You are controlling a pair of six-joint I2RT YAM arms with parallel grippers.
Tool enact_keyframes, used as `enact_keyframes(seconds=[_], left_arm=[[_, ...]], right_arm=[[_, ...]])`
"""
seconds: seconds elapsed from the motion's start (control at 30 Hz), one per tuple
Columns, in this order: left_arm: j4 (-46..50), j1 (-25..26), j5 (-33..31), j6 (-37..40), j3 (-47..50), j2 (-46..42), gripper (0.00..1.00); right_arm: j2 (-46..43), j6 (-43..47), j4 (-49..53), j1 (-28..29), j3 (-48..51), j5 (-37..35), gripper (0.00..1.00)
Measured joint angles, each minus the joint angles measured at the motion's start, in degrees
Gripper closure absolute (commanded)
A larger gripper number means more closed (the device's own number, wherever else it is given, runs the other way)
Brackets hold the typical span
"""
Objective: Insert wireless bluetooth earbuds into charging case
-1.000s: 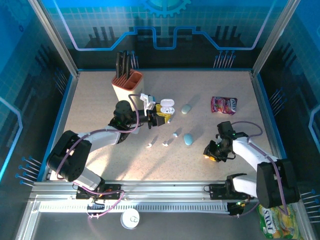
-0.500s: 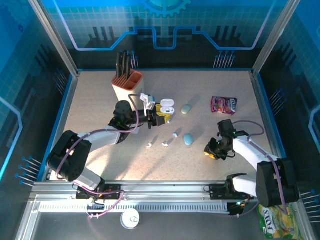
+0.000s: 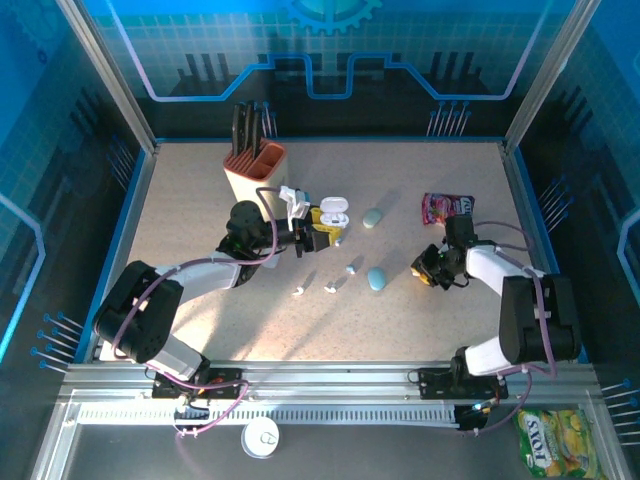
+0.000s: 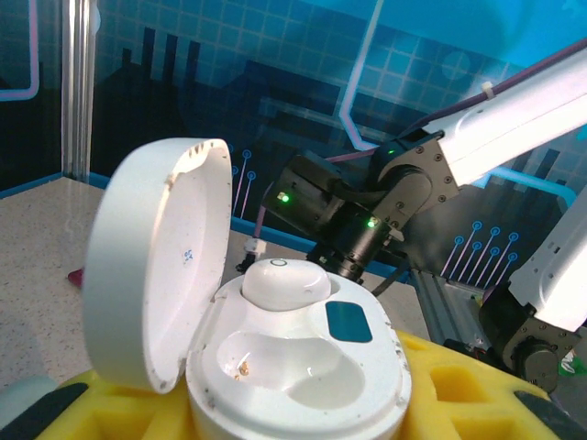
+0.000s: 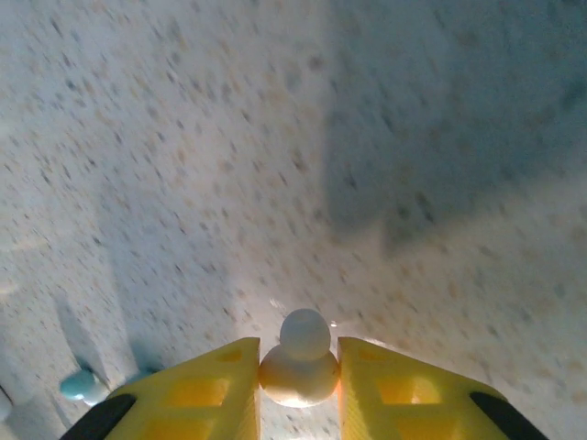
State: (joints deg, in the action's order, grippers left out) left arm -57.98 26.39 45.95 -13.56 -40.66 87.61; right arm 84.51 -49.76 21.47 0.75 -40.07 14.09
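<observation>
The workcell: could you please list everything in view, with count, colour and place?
Knife block: one, beige, far left.
Charging case: one, white, open, in the left gripper.
Seated earbud: one, white, inside that case.
Loose earbuds: about three, white, mid-table.
Closed cases: two, pale blue, mid-table.
Snack packet: one, red-purple, far right.
Second packet: one, yellow-green, beyond the near rail.
Disc: one, white, below the near rail.
Held earbud: one, white, in the right gripper.
Left gripper: yellow fingers, shut on the case.
Right gripper: yellow fingers, shut on the earbud.
</observation>
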Motion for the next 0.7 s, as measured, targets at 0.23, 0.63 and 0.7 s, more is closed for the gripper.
enact_keyframes(seconds=[0.23,0.63,0.7], left_arm=[[-0.20,0.00,-0.02,0.02,0.00,0.00,0.67],[-0.20,-0.04,-0.02,0.15,0.00,0.00,0.67],[-0.22,-0.04,-0.02,0.11,0.00,0.00,0.67]], right_arm=[[3.26,-1.29,-2.47,-0.44,-0.39,0.15,0.69],[-0.70,3.61,2.71,-0.46,-2.27,-1.86,0.50],[-0.55,5.90,3.93,-0.46,-3.89,-1.90,0.51]])
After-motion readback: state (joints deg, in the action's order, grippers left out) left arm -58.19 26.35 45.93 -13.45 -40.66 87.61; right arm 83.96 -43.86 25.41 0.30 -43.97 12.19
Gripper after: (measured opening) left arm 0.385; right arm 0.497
